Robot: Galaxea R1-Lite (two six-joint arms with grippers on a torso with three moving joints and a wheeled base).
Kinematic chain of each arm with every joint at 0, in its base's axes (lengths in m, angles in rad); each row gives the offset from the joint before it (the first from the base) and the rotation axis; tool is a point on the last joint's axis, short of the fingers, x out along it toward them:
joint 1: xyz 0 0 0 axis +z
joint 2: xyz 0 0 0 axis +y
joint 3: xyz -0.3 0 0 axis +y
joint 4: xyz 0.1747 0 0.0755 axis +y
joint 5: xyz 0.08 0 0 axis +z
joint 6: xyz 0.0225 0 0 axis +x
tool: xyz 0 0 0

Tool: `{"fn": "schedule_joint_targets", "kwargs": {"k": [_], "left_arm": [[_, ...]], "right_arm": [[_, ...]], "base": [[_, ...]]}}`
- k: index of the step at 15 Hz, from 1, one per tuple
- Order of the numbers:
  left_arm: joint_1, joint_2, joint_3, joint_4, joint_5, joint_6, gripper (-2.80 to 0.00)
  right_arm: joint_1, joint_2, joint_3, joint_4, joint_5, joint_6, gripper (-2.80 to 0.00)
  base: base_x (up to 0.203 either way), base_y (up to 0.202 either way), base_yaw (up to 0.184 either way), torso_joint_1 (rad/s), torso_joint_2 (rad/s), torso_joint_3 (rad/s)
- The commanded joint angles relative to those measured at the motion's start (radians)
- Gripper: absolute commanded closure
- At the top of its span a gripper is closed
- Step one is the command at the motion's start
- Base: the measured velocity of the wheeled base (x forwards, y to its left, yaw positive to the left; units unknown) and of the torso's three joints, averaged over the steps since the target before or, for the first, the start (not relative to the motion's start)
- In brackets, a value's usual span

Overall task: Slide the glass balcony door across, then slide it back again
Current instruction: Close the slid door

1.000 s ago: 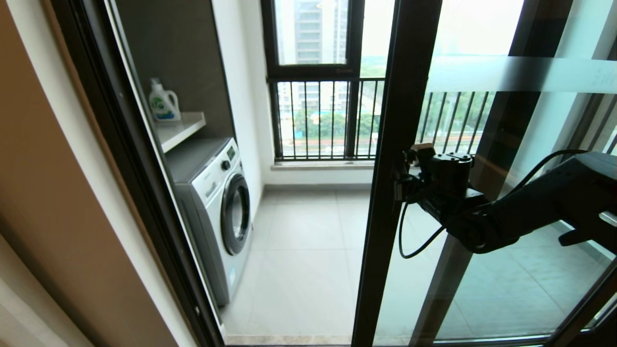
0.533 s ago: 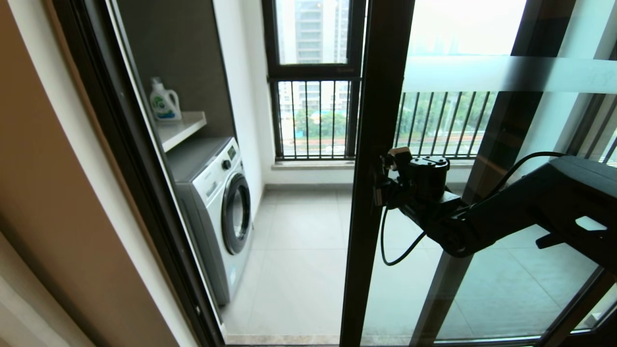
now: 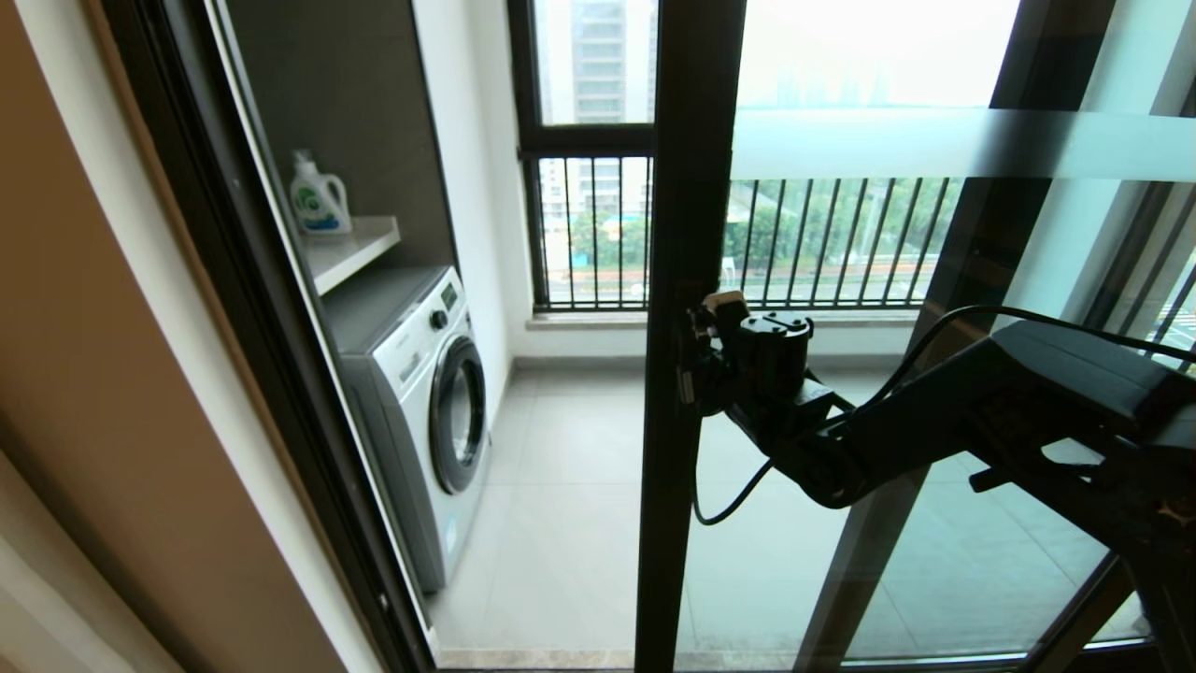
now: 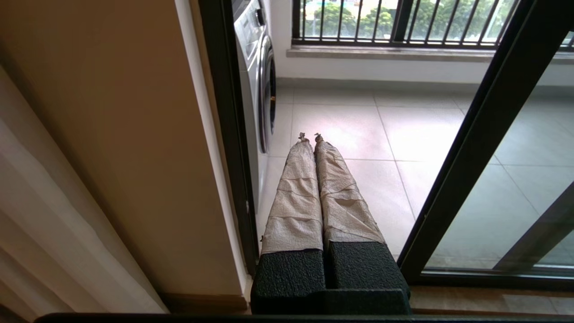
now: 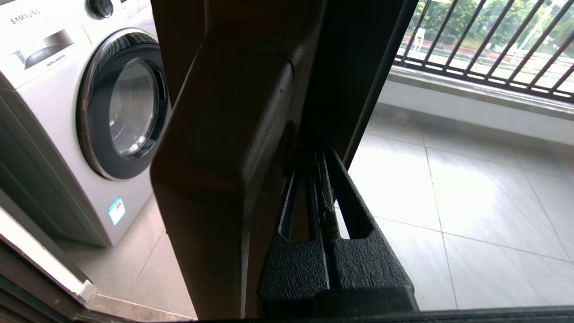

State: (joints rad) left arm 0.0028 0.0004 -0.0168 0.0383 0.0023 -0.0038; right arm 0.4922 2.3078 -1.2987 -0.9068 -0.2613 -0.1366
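The door (image 3: pixel 687 280) has slid further left since a second ago, narrowing the gap toward the washer (image 3: pixel 425 393), and the right hand (image 3: pixel 696 360) has travelled with it. That hand's fingers (image 5: pixel 323 188) are pressed together against the door's dark frame at the handle (image 5: pixel 224 134). The left hand (image 4: pixel 309 137) hangs low by the doorway, fingers pressed together, holding nothing.

1. One white front-loading washing machine (image 3: pixel 425 411) with a round dark-rimmed door, at left centre of the head view.
2. One white plastic detergent bottle (image 3: pixel 318 198) with a green-and-blue label, on the one white shelf (image 3: pixel 350 250) above it.
3. One sliding glass balcony door (image 3: pixel 682 280) in a dark metal frame, centre frame.
4. Two robot grippers: the right gripper (image 3: pixel 696 360) at the door's frame, the left gripper (image 4: pixel 309 136) with paper-wrapped fingers.
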Motion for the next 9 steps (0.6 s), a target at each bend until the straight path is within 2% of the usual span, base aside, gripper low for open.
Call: {"fn": "schedule_joint_targets", "kwargs": {"k": [1,9], "left_arm": [[0.0,0.001,0.0,0.0,0.001,-0.001,0.0],[0.0,0.001,0.0,-0.001,0.001,-0.001,0.0]], "right_arm": [[0.033,0.037,-0.035,-0.004,-0.009,-0.001,0.0],[0.117,0.119,-0.184,0.001,-0.042,-0.001,0.0]], "base": [[0.0,0.0,0.0,0.0,0.0,0.0],[0.0,0.0,0.0,0.0,0.0,0.0]]}}
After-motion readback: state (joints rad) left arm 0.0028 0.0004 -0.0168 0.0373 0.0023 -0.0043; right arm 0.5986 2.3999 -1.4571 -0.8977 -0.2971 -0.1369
